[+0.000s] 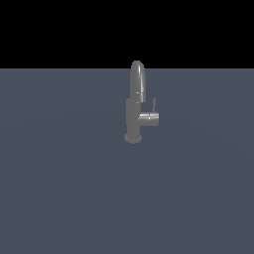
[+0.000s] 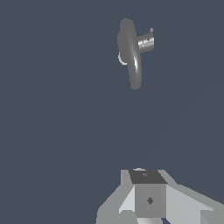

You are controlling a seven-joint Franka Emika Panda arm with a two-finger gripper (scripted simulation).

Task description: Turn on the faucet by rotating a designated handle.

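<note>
The grey metallic faucet [image 1: 134, 116] stands upright on the flat grey-blue floor, with its arched spout rising above its body. A short side cylinder sticks out toward the exterior view's right, and the thin handle [image 1: 154, 105] points up from its end. No part of the arm shows in the exterior view. In the wrist view the faucet [image 2: 131, 54] is seen from above and well ahead of my gripper [image 2: 148, 176], with the handle [image 2: 151, 31] at the tip of the side cylinder. The fingers look pressed together into one block, holding nothing.
A flat grey-blue ground plane [image 1: 64, 188] stretches all around the faucet, with a black background above its far edge.
</note>
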